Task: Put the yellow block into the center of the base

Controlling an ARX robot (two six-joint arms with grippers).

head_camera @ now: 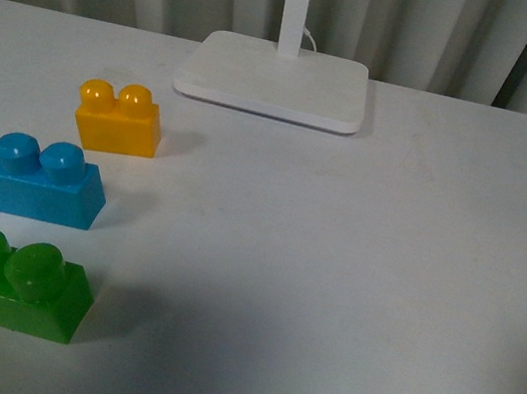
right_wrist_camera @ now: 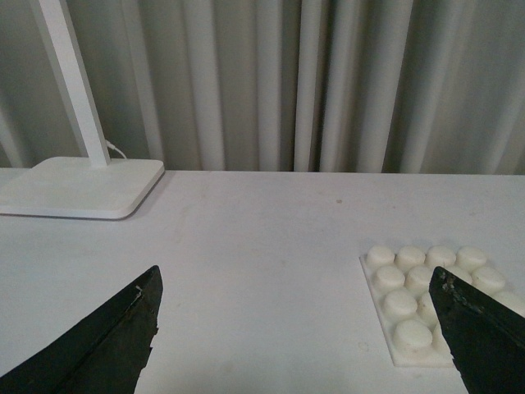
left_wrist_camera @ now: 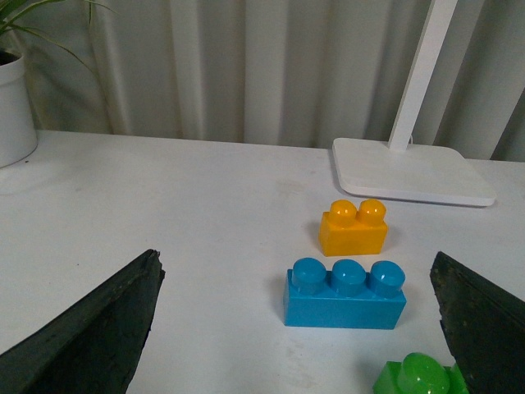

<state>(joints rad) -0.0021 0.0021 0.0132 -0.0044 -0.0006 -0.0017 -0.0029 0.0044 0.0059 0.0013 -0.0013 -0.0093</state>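
The yellow block [head_camera: 118, 119] stands upright on the white table at the left, two studs up; the left wrist view shows the yellow block [left_wrist_camera: 353, 229] beyond the blue brick. The white studded base [right_wrist_camera: 422, 302] lies flat on the table and appears only in the right wrist view, partly behind one dark finger; it is out of the front view. My left gripper [left_wrist_camera: 297, 328] is open, held back from the bricks with nothing between its fingers. My right gripper [right_wrist_camera: 295, 328] is open over bare table, the base by one finger. Neither arm shows in the front view.
A blue three-stud brick [head_camera: 22, 176] and a green two-stud brick [head_camera: 16, 285] stand in front of the yellow block. The white lamp foot [head_camera: 275, 80] with its pole sits at the back centre. A white plant pot [left_wrist_camera: 15, 111] stands at the far edge in the left wrist view.
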